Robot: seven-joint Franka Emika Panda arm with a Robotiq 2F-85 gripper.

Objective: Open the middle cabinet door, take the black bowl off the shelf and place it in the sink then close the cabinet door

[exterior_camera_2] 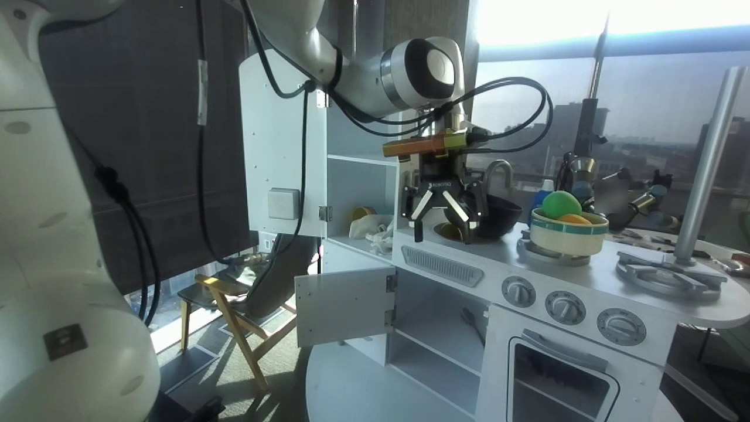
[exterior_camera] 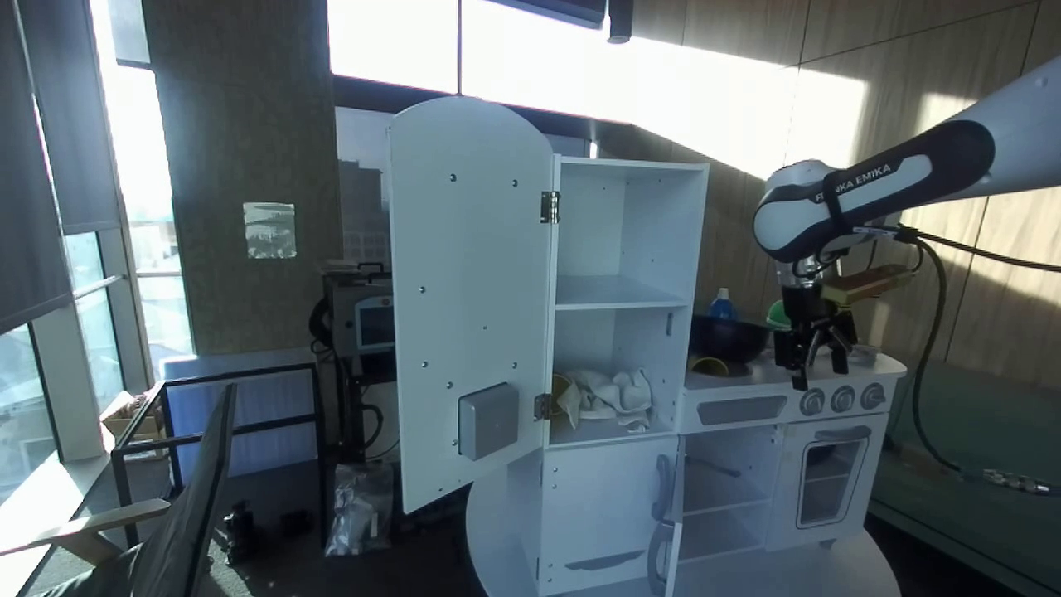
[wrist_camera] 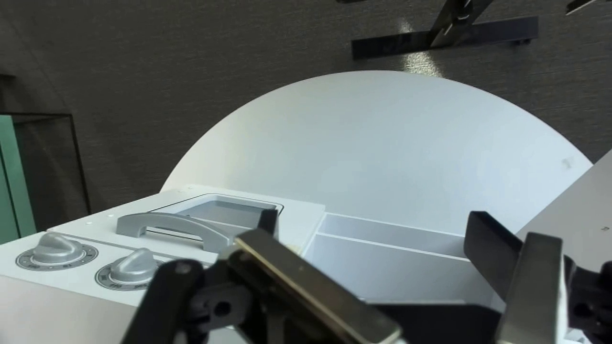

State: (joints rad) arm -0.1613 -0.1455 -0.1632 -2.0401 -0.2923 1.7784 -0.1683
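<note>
As the blk bowl (exterior_camera_2: 498,218) sits by the tap (exterior_camera_2: 499,163) (seating unclear) & the mid. cab. door (exterior_camera_2: 345,306) stands open, I take closing as the step in hand, so my gripper (exterior_camera_2: 442,235), jaws apart & empty, must next descend & push that door inward.

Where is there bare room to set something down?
Bare: the shelf above the white cloth, beside the arched door; the lower compartment between the middle cabinet door and the oven; the round white table in front. Crowded: the countertop, black bowl by the faucet, striped bowl on a burner, open gripper close by.
</note>
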